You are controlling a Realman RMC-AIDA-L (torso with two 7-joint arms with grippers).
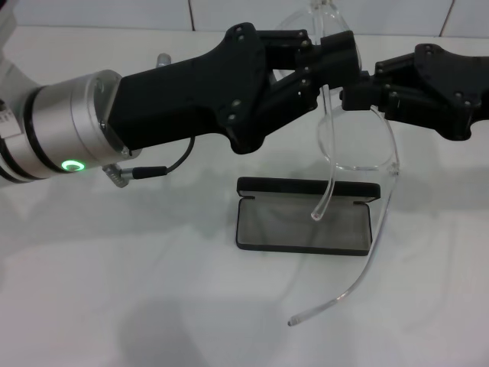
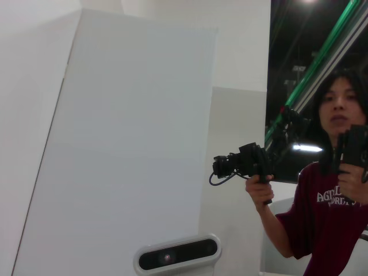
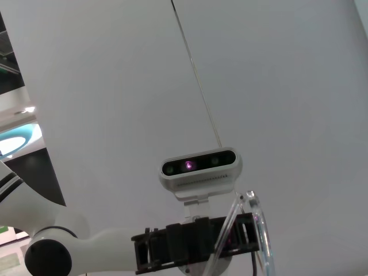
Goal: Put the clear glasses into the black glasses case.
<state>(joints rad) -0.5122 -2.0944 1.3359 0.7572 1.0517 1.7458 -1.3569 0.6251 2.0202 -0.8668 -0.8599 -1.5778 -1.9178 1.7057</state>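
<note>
Head view, left gripper (image 1: 336,57): reached in from the left above the worktop, its jaws closed on the upper part of the clear glasses.
Head view, right gripper (image 1: 365,90): came in from the right, its jaws pinched on the frame of the same glasses, just beside the left gripper.
Head view, clear glasses (image 1: 359,145): held in the air between the two grippers, lens turned on edge, one arm hanging down with its tip over the open case, the other arm curving down past the case's right end toward the near side of the worktop.
Head view, black glasses case (image 1: 306,218): lay open on the white worktop (image 1: 114,290) directly below the glasses, grey lining up, lid standing at the far edge; nothing lay inside it.
Head view, cable (image 1: 164,168): a thin black lead with a metal plug ran under the left arm, near its green ring light.
Left wrist view, panel (image 2: 126,144): a pale upright panel filled most of the picture; the right arm's wrist camera sat low in it.
Left wrist view, person (image 2: 328,201): stood to one side in a dark red shirt, holding a black camera (image 2: 244,163). This arm's own jaws could not be seen here.
Right wrist view, clear glasses (image 3: 259,230): a clear rim and arm showed close by, crossed by the black left gripper (image 3: 190,244).
Right wrist view, left arm's wrist camera: just beyond the glasses, against a pale wall.
</note>
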